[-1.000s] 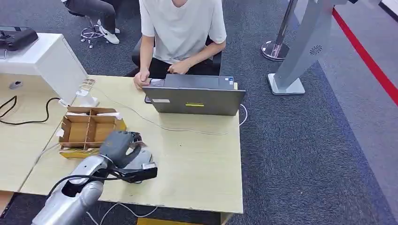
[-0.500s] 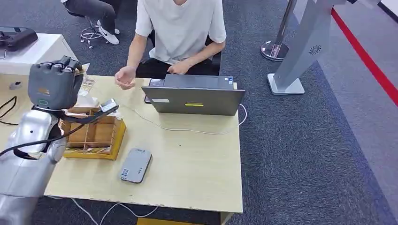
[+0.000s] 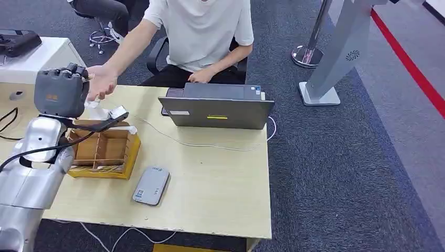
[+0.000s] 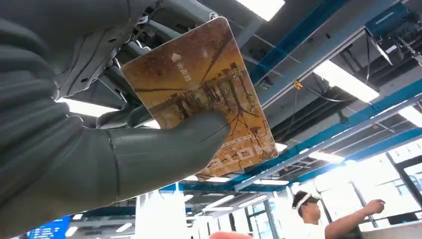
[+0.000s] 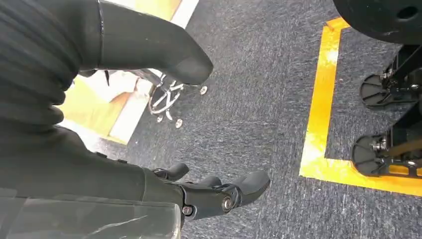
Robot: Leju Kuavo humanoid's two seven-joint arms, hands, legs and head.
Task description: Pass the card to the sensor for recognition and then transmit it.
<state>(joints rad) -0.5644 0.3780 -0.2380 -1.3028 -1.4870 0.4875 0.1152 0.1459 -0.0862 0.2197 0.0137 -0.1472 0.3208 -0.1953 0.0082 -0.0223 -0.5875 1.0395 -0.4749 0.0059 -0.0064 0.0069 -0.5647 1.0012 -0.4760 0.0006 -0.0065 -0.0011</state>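
At the lower centre of the head view, a grey card sensor (image 3: 151, 185) is laid flat on the pale tabletop (image 3: 220, 184). Just left of it, a cardboard divider box (image 3: 102, 149) is seen, its compartments open; what lies inside cannot be made out. Above the box, at the left of the frame, the left robot hand (image 3: 60, 93) is raised, and a person's hand (image 3: 101, 82) is stretched up to it. A laptop (image 3: 218, 107) is set further back at the centre.

In the left wrist view the card (image 4: 209, 94), brown and gold, is shown pinched between thumb and fingers against ceiling lights. In the right wrist view the right robot hand (image 5: 199, 191) is seen over grey carpet, fingers apart and holding nothing.
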